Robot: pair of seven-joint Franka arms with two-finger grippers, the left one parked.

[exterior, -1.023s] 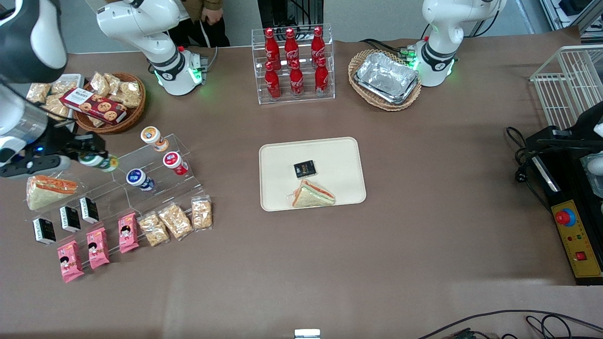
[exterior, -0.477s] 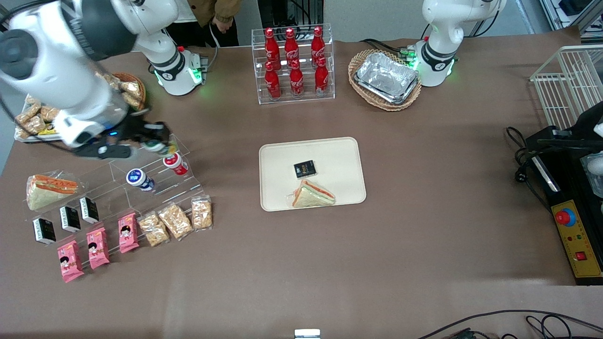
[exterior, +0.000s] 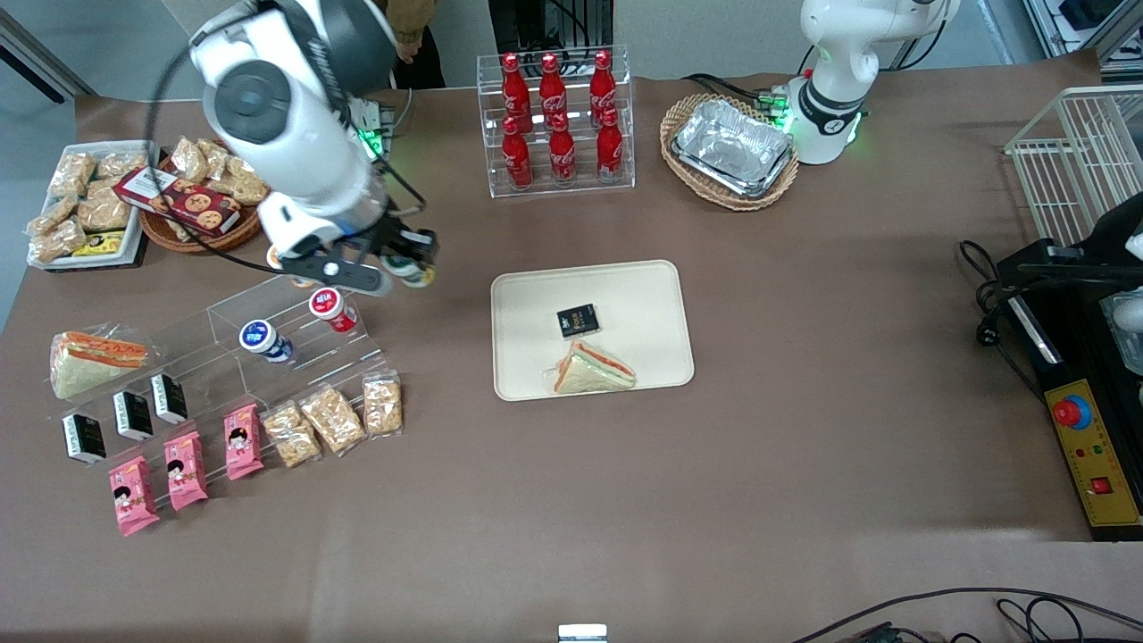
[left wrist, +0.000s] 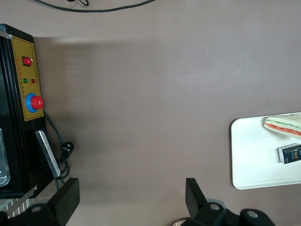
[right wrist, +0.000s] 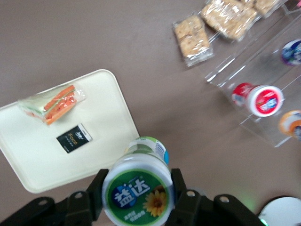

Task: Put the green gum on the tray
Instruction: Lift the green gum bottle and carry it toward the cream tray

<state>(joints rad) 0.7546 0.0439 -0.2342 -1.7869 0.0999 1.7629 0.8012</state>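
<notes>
gripper [exterior: 406,264] moved trayward, green gum [right wrist: 138,193] half-hidden

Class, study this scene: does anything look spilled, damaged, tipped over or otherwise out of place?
Nothing stands out. The tool is shut on the green gum, carried in the air short of the tray, which holds a sandwich and a small black packet. The remaining goods sit in orderly rows.

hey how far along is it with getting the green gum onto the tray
Done: the green gum is off the clear display stand and clamped in the gripper. In hand: the gripper carries it above the table between stand and tray, not yet over it. Left: reach the tray, which holds a sandwich and a black packet, and set it down.
</notes>
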